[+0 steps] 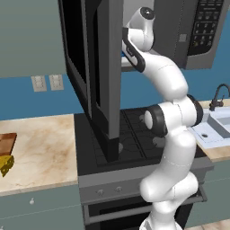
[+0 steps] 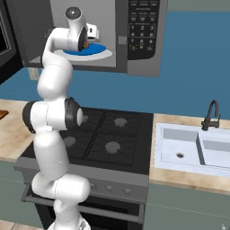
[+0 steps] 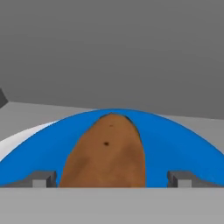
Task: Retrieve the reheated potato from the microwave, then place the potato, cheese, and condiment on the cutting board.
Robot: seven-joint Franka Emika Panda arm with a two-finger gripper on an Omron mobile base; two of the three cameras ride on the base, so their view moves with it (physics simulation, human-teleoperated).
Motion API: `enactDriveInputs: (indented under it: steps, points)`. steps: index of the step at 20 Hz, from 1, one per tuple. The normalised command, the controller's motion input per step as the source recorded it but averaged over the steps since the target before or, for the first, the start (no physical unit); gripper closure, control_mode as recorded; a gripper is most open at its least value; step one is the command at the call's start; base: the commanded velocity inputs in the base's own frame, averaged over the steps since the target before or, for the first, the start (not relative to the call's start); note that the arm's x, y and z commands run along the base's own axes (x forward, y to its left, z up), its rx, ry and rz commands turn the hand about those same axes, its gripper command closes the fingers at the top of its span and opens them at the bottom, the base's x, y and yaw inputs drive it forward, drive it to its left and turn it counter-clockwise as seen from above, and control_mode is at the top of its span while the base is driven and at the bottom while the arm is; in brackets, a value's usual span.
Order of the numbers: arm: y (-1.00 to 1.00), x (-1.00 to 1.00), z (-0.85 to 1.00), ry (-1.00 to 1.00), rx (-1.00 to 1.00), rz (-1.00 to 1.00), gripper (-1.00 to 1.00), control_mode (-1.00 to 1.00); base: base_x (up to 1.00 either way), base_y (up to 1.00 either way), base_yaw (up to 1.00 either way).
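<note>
My two-finger gripper (image 3: 112,178) stands wide, its tips either side of the rounded brown potato (image 3: 106,153), holding nothing. The potato lies on a round blue plate (image 3: 183,148) inside the open black-and-grey microwave (image 2: 143,31), long axis pointing away from the hand (tapered end farthest). My left base view adds the yellow cheese wedge (image 1: 5,164) on the marble counter (image 1: 40,148).
</note>
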Motion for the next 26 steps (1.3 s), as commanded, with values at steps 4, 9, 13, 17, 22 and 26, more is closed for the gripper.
enactDriveInputs:
  steps: [4,9,13,17,22,26]
  points:
    - [0.10,0.04,-0.28,0.08,0.00,0.00,1.00,-1.00,0.00,0.00,0.00]
    - [0.12,0.03,-0.29,0.06,0.00,0.00,1.00,-1.00,0.00,0.00,0.00]
    - [0.01,0.04,-0.25,0.01,0.00,0.00,1.00,-1.00,0.00,0.00,0.00]
    - [0.00,0.00,-0.09,-0.01,0.00,0.00,1.00,-1.00,0.00,0.00,0.00]
    - [0.00,-0.45,0.07,-0.19,0.00,0.00,1.00,-1.00,0.00,0.00,0.00]
    - [0.00,-0.91,0.15,-0.30,0.00,0.00,1.00,-1.00,0.00,0.00,0.00]
